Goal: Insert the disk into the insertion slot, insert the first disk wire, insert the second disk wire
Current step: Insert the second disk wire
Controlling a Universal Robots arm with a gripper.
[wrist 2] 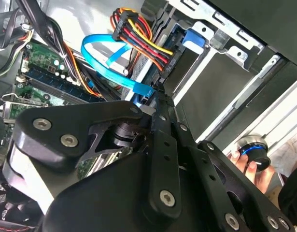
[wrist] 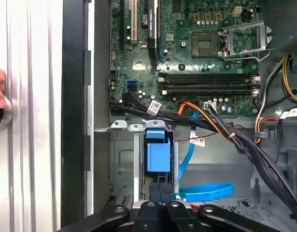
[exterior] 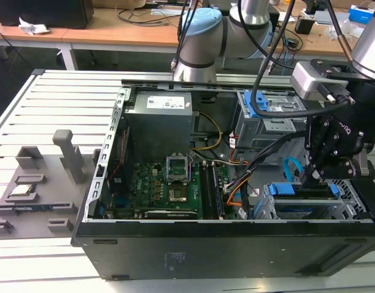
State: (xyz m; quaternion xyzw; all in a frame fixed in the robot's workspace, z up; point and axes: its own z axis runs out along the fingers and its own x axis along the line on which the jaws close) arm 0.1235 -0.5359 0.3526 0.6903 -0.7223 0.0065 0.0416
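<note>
**Desk:** Where is the arm sitting?

**Me:** In the exterior view I am watching the gripper (exterior: 313, 174) hanging inside the open computer case (exterior: 175, 244), on that view's right. It is hovering just above the disk (exterior: 300, 190).

**Desk:** And the disk itself?

**Me:** In the first wrist view it is lying in the insertion slot (wrist: 120, 166), with its blue carrier tab (wrist: 158, 157) facing the camera. The grey perforated metal is running alongside it.

**Desk:** Jaws?

**Me:** I am seeing them drawn nearly together. In the second wrist view the plug end of the second disk wire (wrist 2: 102, 50) is sitting right at the tips, so I am logging it as pinched there. The rest of the light blue ribbon is curving away in a loop. The first wrist view is showing that same loop (wrist: 206, 191) lying just beside the fingers (wrist: 160, 189).

**Desk:** The first disk wire?

**Me:** In the second wrist view the orange, red and black bundle (wrist 2: 143, 41) is running down to a black plug at the disk's edge, just beside the blue ribbon. I cannot tell whether it is fully seated.

**Desk:** Anything else?

**Me:** A person's hand (wrist 2: 242, 162) is resting on a round button (wrist 2: 253, 150) outside the case. The motherboard (exterior: 169, 186) is lying well apart from the gripper.
</note>
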